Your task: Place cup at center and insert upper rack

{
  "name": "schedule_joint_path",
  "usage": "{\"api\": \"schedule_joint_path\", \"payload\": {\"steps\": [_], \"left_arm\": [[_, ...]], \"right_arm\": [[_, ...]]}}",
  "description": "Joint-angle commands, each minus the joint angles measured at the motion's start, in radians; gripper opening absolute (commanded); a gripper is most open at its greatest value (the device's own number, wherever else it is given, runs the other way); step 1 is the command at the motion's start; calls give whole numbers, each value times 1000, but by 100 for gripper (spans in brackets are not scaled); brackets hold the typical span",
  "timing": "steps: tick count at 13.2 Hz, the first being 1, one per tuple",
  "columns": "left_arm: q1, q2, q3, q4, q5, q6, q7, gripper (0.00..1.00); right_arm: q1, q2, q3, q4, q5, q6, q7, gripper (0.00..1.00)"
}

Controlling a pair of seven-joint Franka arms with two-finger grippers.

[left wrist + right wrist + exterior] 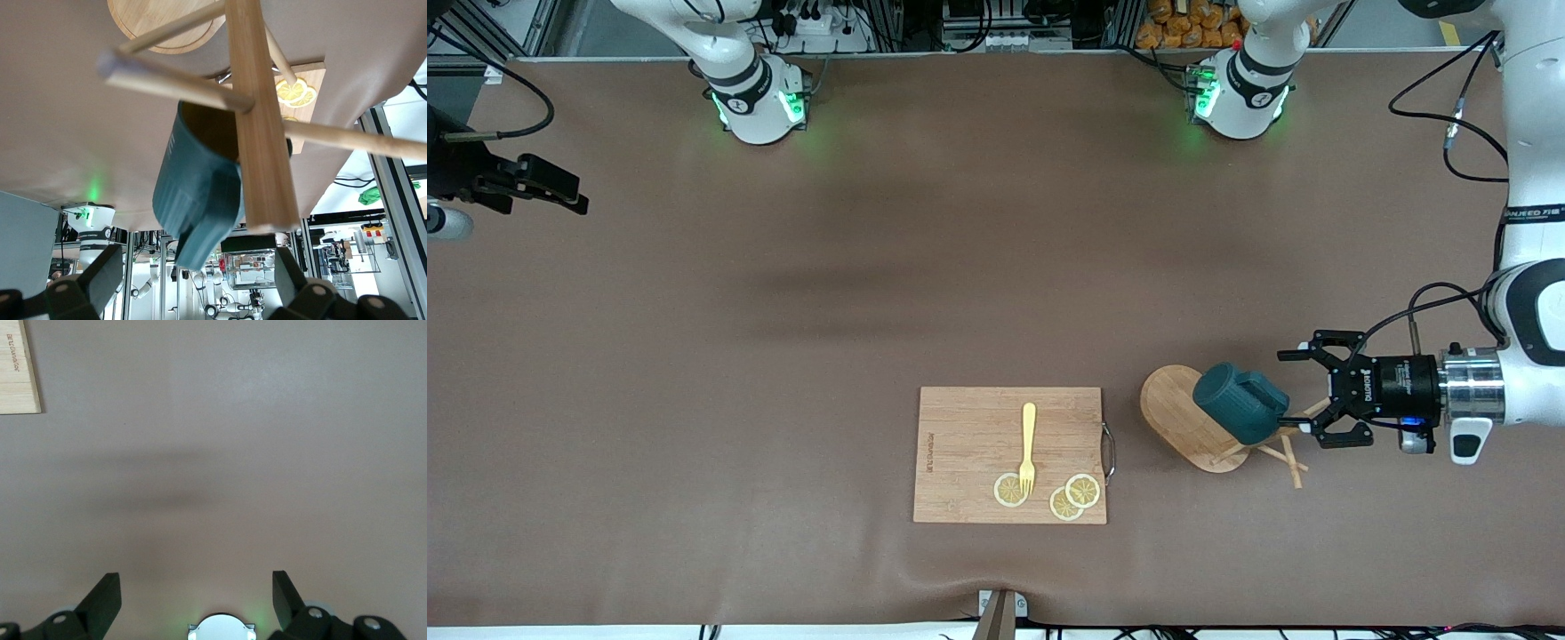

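The bamboo upper rack stands upright toward the left arm's end of the table, its oval base (pixel 1174 411) flat on the cloth and its pegs (pixel 1288 458) up in the air. The dark teal cup (pixel 1240 402) hangs on it, against the post. My left gripper (pixel 1304 396) slants downward above the table, open, its fingers on either side of the post's top end and the cup's handle, gripping nothing. In the left wrist view the post (pixel 260 133), cup (pixel 200 193) and base (pixel 167 20) sit ahead of the open left gripper (pixel 197 280). My right gripper (pixel 534 182) waits, open (pixel 197 597).
A rectangular wooden cutting board (pixel 960 427) lies near the table's front edge beside the rack, carrying a yellow fork (pixel 1029 440) and three lemon slices (pixel 1074 496). Its metal handle (pixel 1109 452) faces the rack. A corner of the board (pixel 17 367) shows in the right wrist view.
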Motion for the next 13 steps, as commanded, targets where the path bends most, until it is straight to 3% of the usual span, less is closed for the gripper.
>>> {"api": "schedule_joint_path", "payload": {"steps": [1,5,10,13], "left_arm": [[28,-72,-3,-10,9,-23,-22,100],[27,-152,2,-12,20,-23,-20,100],[15,-261,-20,-18,175,-26,-17,100],[15,-293,-91,-21,340,-44,-19,100]], "right_arm": [[5,-10,-3,-9,-3,3,16,100],[5,-10,-6,-9,-4,-2,50,100],[7,-10,-6,-9,-4,0,62,100],[7,-10,-6,-9,-4,3,58,100]]}}
